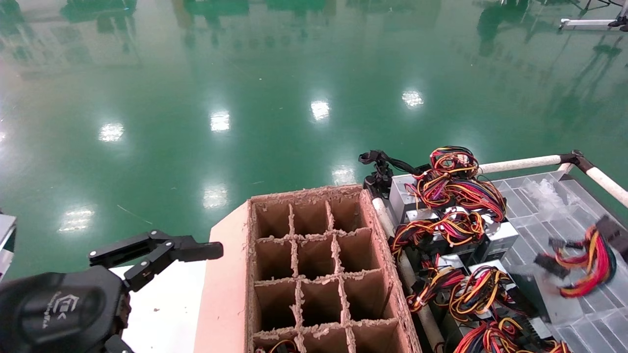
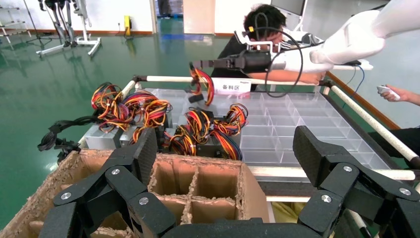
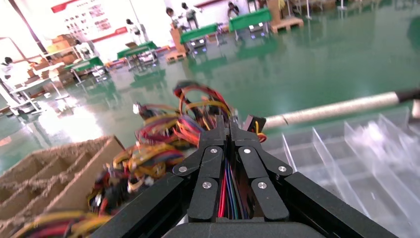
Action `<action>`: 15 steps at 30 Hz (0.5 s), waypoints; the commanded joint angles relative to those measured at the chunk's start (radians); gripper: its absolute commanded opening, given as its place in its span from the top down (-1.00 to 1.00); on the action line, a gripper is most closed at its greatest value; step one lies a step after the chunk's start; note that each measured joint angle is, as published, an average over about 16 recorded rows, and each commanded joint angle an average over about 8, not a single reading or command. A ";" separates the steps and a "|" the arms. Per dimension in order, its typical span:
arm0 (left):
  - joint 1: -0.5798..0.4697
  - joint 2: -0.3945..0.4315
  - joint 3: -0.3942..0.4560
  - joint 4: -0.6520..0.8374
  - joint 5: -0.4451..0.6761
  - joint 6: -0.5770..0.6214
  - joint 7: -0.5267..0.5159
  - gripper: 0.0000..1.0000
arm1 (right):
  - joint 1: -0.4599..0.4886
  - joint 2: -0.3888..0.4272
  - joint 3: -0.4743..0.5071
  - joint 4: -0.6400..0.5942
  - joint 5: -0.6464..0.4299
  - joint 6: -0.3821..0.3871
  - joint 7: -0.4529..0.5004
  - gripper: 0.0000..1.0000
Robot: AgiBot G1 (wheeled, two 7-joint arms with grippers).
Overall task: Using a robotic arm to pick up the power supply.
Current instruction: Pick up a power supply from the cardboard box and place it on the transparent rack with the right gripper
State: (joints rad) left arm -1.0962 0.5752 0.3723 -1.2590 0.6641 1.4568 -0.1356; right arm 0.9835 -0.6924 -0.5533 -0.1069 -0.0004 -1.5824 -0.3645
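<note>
Head view was used to place the power supply (image 1: 549, 294): it was seen only as a smeared grey shape over the clear tray (image 1: 564, 196) on the right side of the counter, with its wire bundle (image 1: 588, 264) of red, orange and black above it. The other supplies (image 1: 495, 240) were lying in a row between this tray and the cardboard box (image 1: 230, 294) with dividers.

The jaws of the right arm (image 3: 228, 198) were seen narrow in the right wrist view, closed on the wire bundle and not on the metal case. The case was therefore judged to be hanging under the jaws, carried by the wires only; whether it was fully free of the tray could not be told.

From here, a slip was considered the main risk: the wires could slide through the jaws under the weight of the case, or the case could swing and hit the neighbouring supplies. A tangle with their cables was also thought possible.

The left arm (image 1: 54, 309) was parked beside the cardboard box, its jaws spread wide and holding nothing.
</note>
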 commanded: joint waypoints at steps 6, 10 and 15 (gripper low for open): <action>0.000 0.000 0.000 0.000 0.000 0.000 0.000 -1.00 | -0.080 0.020 0.020 0.041 0.025 0.000 0.019 1.00; 0.000 0.000 0.000 0.000 0.000 0.000 0.000 -1.00 | -0.098 0.033 0.026 0.079 0.032 0.008 0.028 1.00; 0.000 0.000 0.000 0.000 0.000 0.000 0.000 -1.00 | -0.090 0.045 0.023 0.120 0.028 0.030 0.039 1.00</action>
State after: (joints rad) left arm -1.0963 0.5751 0.3724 -1.2590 0.6640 1.4568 -0.1355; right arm 0.9003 -0.6505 -0.5317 0.0125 0.0252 -1.5498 -0.3238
